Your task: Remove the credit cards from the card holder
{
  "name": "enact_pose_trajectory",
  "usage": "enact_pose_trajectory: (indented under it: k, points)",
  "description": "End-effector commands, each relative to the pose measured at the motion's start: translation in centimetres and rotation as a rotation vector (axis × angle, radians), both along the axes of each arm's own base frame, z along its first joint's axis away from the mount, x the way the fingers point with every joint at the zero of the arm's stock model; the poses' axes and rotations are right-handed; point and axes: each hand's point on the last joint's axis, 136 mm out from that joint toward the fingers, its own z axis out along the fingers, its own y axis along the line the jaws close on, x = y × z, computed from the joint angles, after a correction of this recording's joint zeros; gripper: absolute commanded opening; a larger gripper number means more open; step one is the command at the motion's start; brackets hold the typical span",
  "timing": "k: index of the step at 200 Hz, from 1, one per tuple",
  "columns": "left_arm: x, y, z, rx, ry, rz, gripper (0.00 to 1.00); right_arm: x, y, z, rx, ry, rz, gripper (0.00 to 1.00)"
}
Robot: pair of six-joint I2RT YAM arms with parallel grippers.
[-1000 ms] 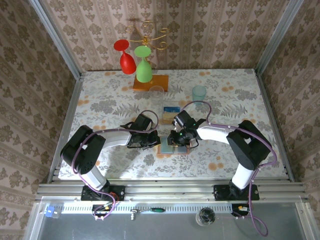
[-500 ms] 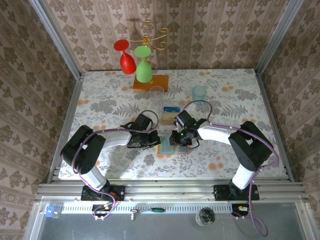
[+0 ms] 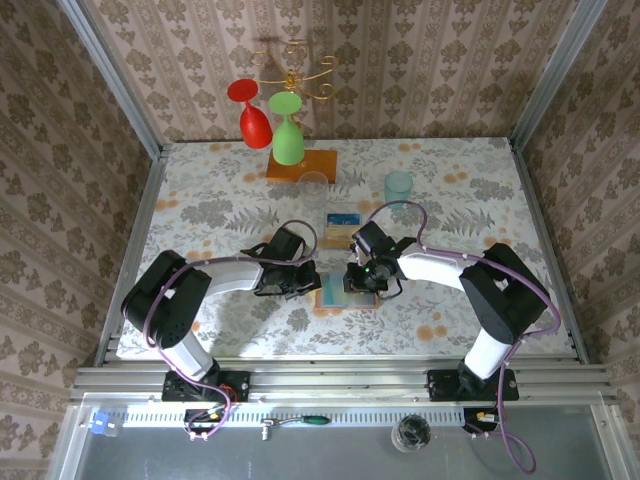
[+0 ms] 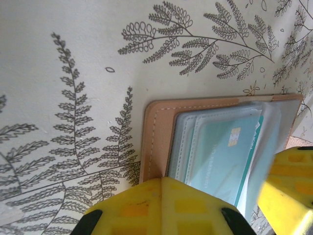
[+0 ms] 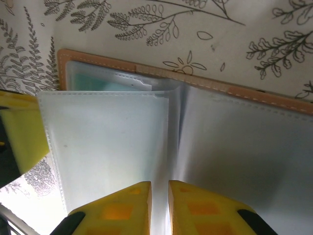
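The card holder (image 3: 335, 294) lies open on the table between both arms, its salmon-brown edge (image 4: 156, 132) and clear pockets plain in the left wrist view. A teal-blue credit card (image 4: 222, 154) sits inside a left pocket, and its corner (image 5: 117, 87) peeks out in the right wrist view. My left gripper (image 4: 164, 180) is shut, tips pressed on the holder's left edge. My right gripper (image 5: 160, 183) straddles a clear pocket leaf (image 5: 107, 137) near the spine, fingers part open. One tan-orange card with a blue strip (image 3: 343, 221) lies on the table beyond the holder.
The glass rack's orange wooden base (image 3: 301, 165) stands at the back with a red glass (image 3: 250, 115) and a green glass (image 3: 288, 135) hanging. A clear glass (image 3: 314, 185) and a teal cup (image 3: 398, 186) stand behind the loose card. Patterned walls close three sides.
My right gripper has drawn slightly right and away from the holder's left half, uncovering more of its teal-blue page. The left arm has stayed put.
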Motion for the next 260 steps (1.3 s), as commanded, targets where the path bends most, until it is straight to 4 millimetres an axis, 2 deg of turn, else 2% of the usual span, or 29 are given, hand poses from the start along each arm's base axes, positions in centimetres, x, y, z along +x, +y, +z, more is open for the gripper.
enact_pose_trajectory:
  k: [1, 62, 107, 198, 260]
  points:
    - [0.6, 0.5, 0.5, 0.025, -0.019, 0.010, 0.01, -0.4, -0.7, -0.1, -0.016, 0.001, -0.003, 0.17]
    - [1.0, 0.1, 3.3, -0.028, -0.061, 0.033, 0.08, -0.4, -0.7, -0.3, -0.011, 0.002, -0.007, 0.17]
    - [1.1, -0.4, 4.4, -0.062, -0.069, 0.036, 0.12, -0.5, -0.8, -0.5, -0.014, 0.005, -0.006, 0.17]
    - [0.2, -2.8, 3.1, -0.101, -0.029, 0.009, 0.17, -0.5, -0.9, -0.5, -0.013, 0.003, -0.009, 0.15]
    - [-0.1, -3.3, 2.2, -0.110, -0.005, 0.006, 0.18, -0.5, -0.9, -0.7, -0.013, 0.006, -0.011, 0.15]
